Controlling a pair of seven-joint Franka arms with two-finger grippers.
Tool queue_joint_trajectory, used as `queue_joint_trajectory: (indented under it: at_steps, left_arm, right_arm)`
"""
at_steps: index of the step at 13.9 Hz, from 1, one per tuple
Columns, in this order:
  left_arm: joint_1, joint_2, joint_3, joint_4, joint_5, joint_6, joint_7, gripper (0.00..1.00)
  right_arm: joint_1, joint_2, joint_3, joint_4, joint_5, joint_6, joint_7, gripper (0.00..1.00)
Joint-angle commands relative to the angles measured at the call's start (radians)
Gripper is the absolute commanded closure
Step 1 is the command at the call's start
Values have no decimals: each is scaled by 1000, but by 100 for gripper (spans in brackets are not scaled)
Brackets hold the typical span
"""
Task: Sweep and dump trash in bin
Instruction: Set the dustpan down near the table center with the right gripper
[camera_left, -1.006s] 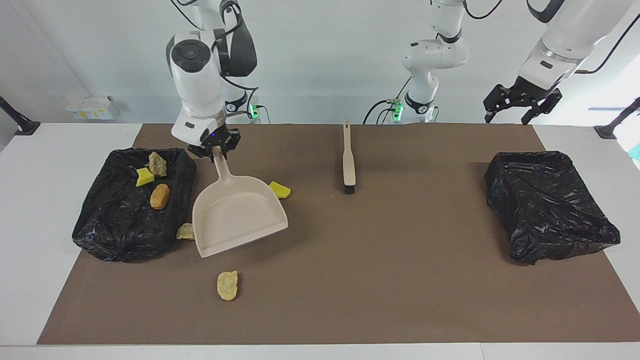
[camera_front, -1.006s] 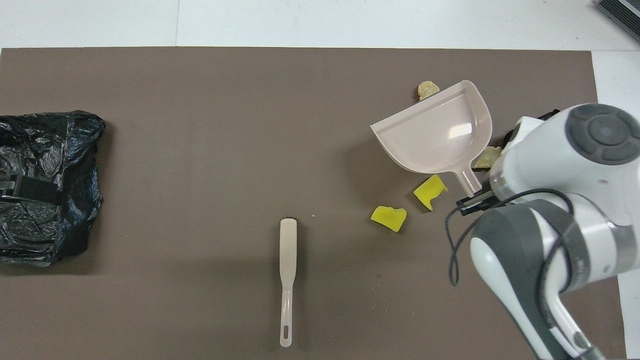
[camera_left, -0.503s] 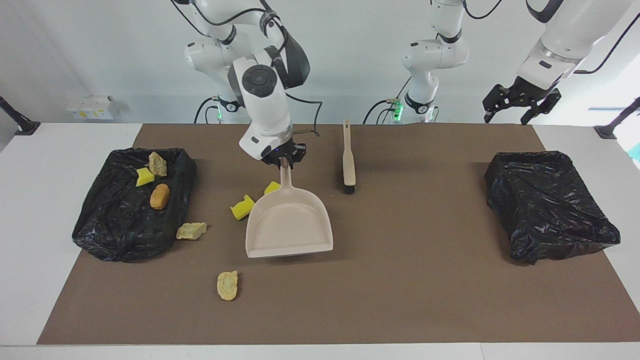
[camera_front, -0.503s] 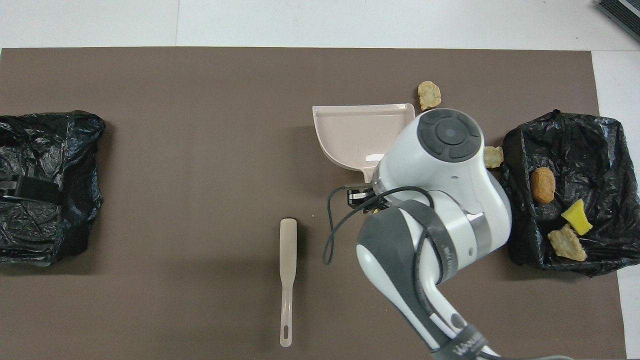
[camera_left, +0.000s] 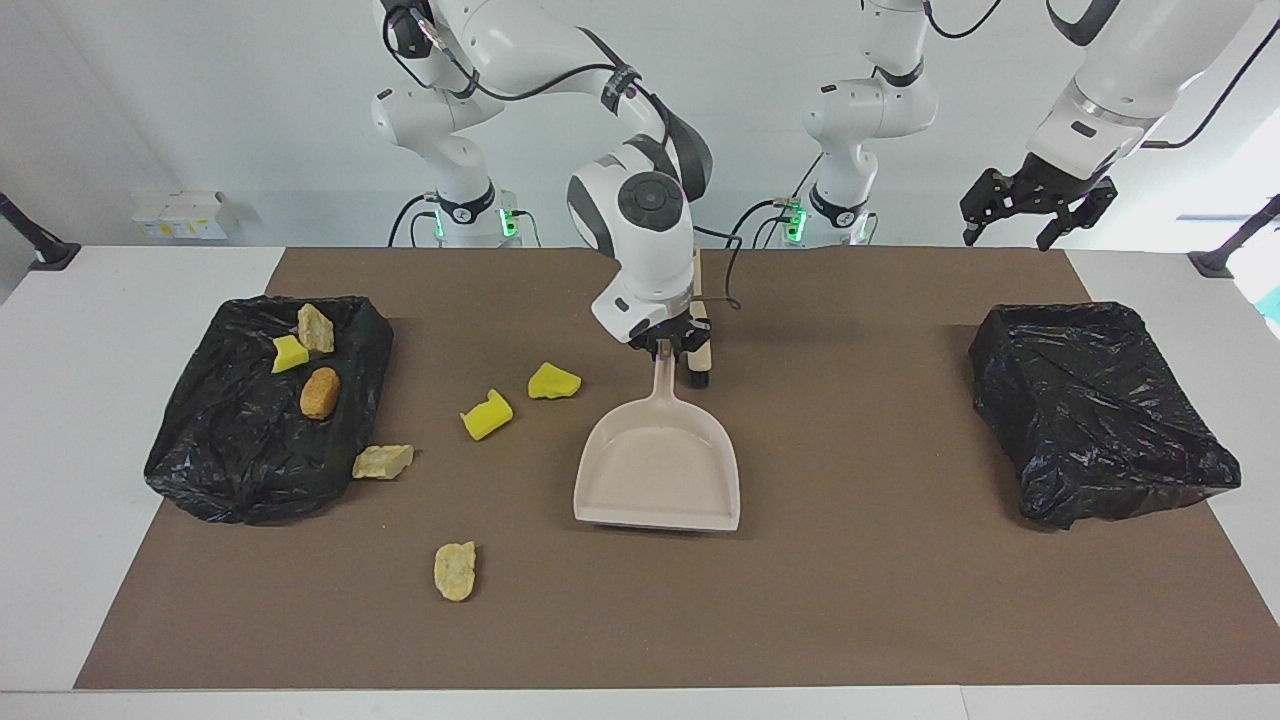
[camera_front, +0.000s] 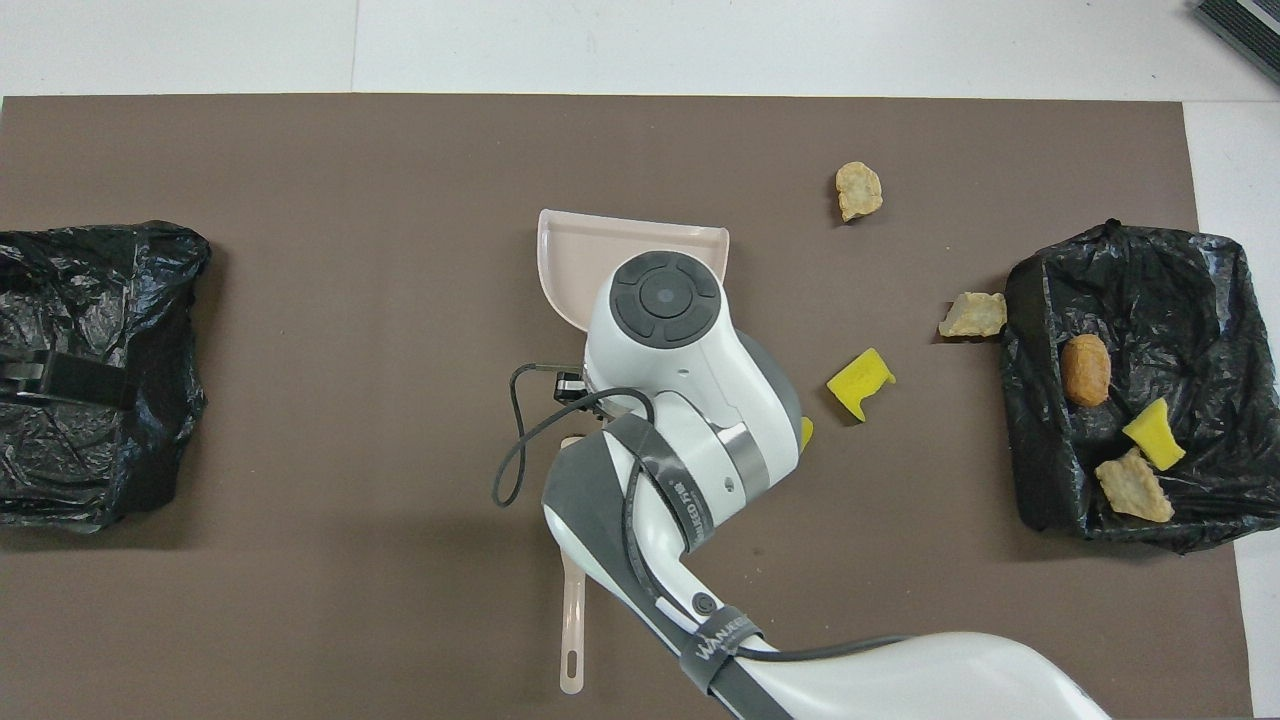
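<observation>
we held the dustpan (camera_left: 660, 470) by its handle, pinched in the right hand (camera_left: 668, 345), mouth low over mid-tabletop for sweeping the four loose trash lumps (camera_left: 487, 414) lying beside the bin (camera_left: 200, 470); the left hand (camera_left: 1030, 205) waited spread.

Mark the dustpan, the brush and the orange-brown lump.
dustpan (camera_left: 655, 475), facing view, middle of its tray.
brush (camera_front: 571, 640), overhead view, its handle near the hanging hole.
orange-brown lump (camera_left: 320, 392), facing view, its middle, in the bin.
</observation>
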Motion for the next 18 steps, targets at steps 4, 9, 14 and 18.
queue_joint_trajectory:
  at_steps: [4,9,14,18]
  left_arm:
    - [-12,-9,6,-6,5,-3,-15,0]
    - [-12,-9,6,-6,4,-3,-15,0]
    - [-21,0,6,-8,4,43,-24,0]
    - [-73,56,3,0,-5,158,-53,0]
  right_arm:
    - [-10,90,-4,96,-2,24,-1,52]
    - [-10,55,-7,71,1,52,-4,0]
    - [54,-112,-4,-82,18,30,15,0]
    - [128,-198,-4,-221,18,63,55,0]
